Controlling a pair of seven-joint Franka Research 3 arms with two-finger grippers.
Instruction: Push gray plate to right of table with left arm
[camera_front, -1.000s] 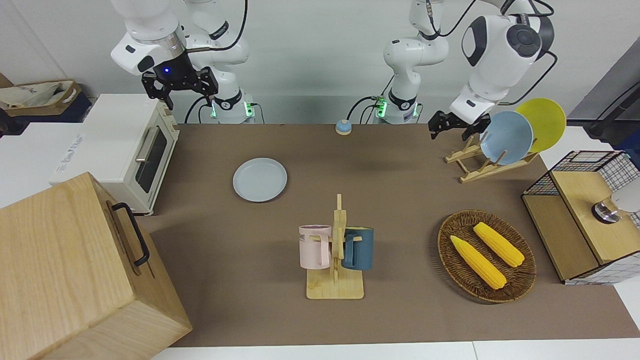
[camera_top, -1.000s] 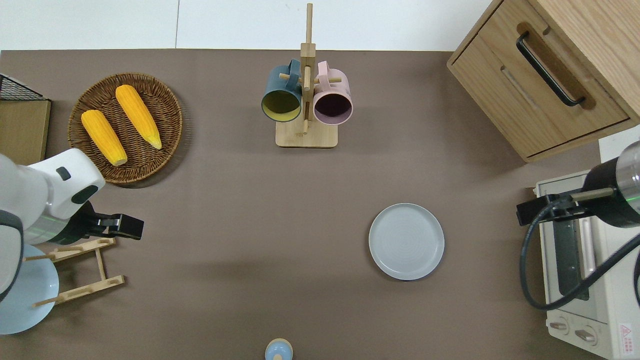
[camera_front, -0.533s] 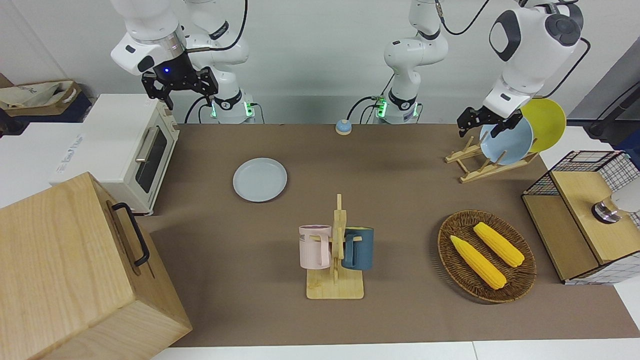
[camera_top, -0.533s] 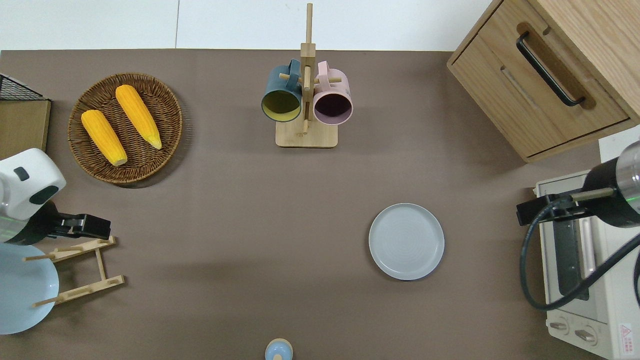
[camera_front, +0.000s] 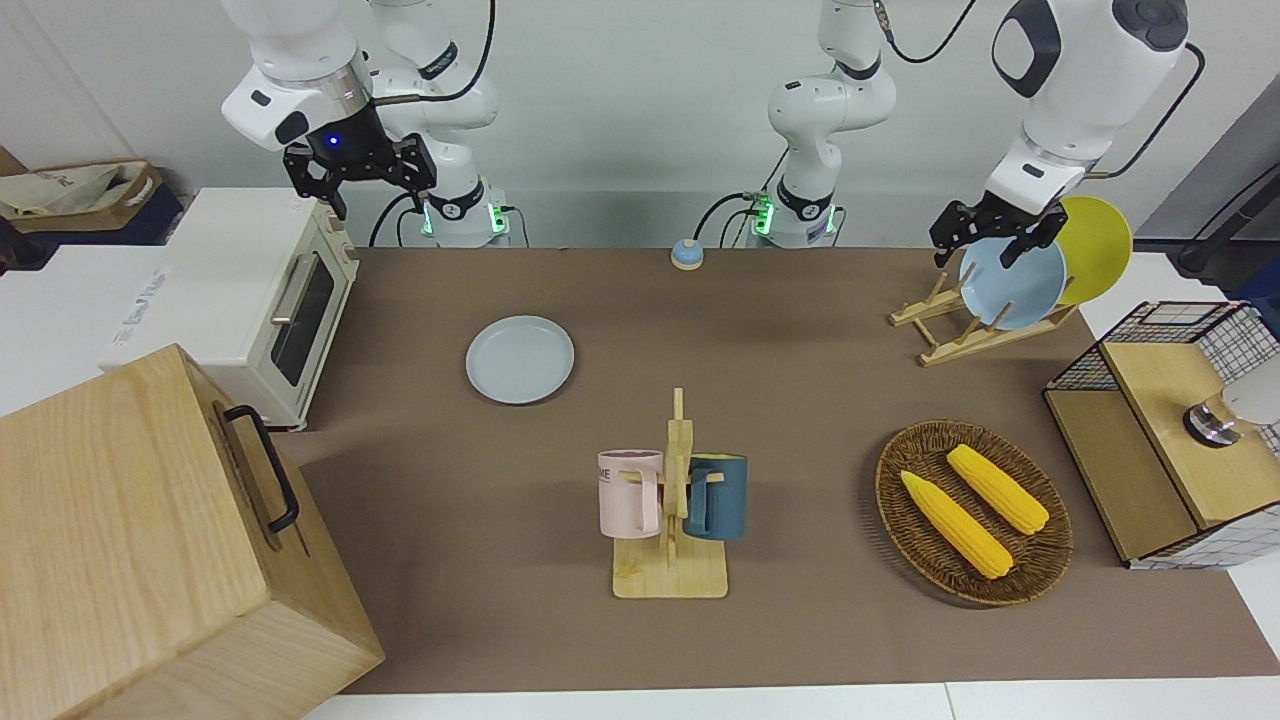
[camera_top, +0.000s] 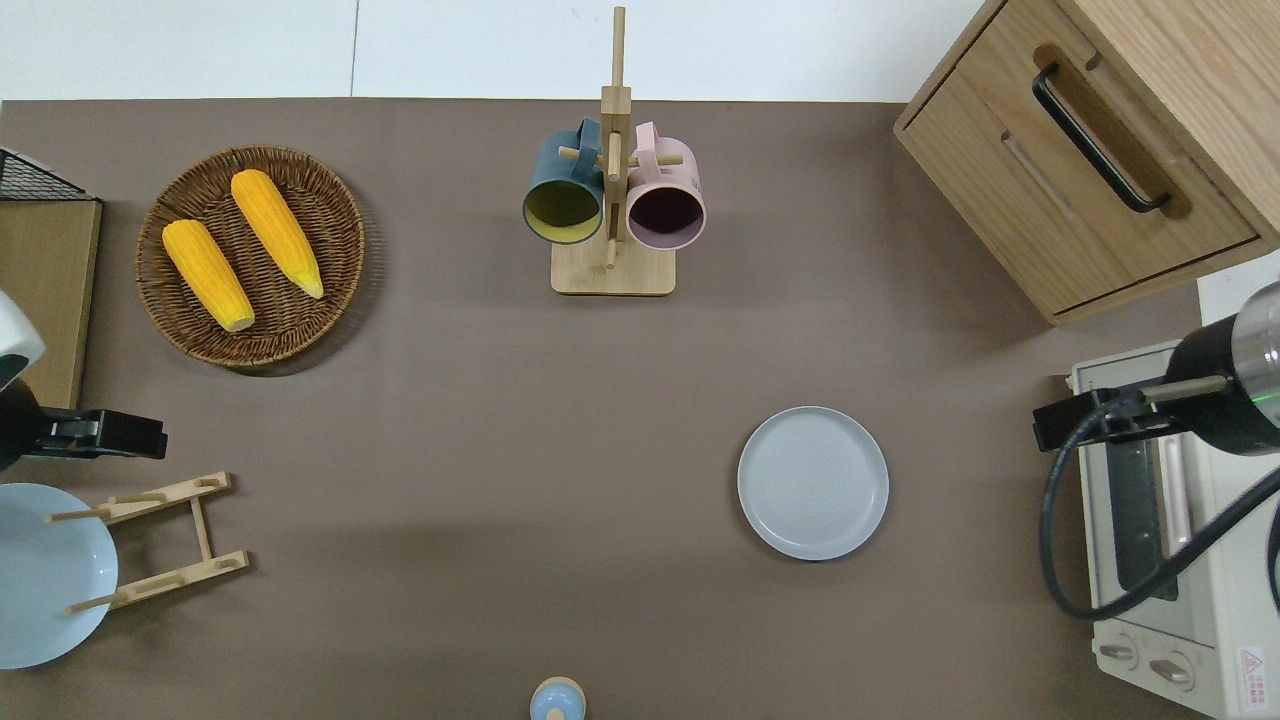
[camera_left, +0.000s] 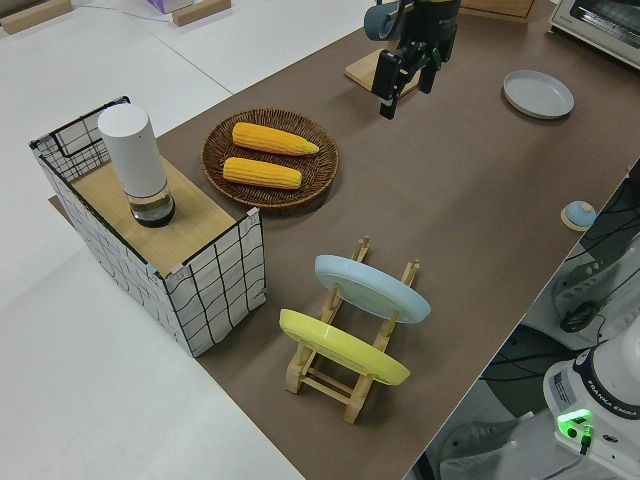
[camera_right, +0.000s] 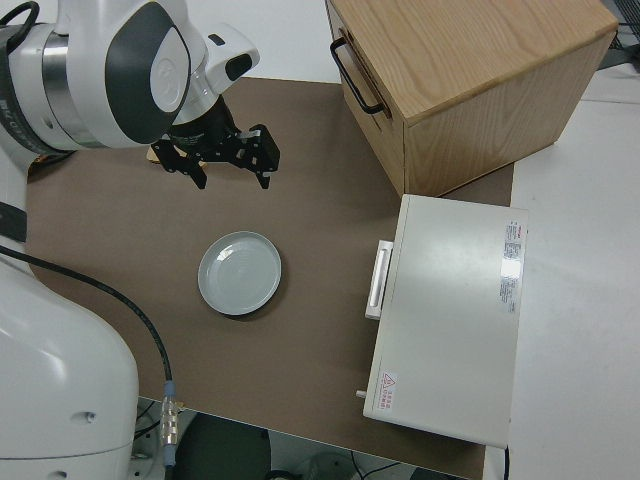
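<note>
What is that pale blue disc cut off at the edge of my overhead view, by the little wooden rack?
Observer: A blue plate standing tilted in the wooden rack. A yellow plate, which your view misses, leans in the slot beside it.
Operator: Is the robot holding it?
Observer: No. The left hand hangs in the air, fingers open, gripping nothing.
Operator: Anything on the wire box at my edge?
Observer: A white cylinder stands upright on its wooden top.
</note>
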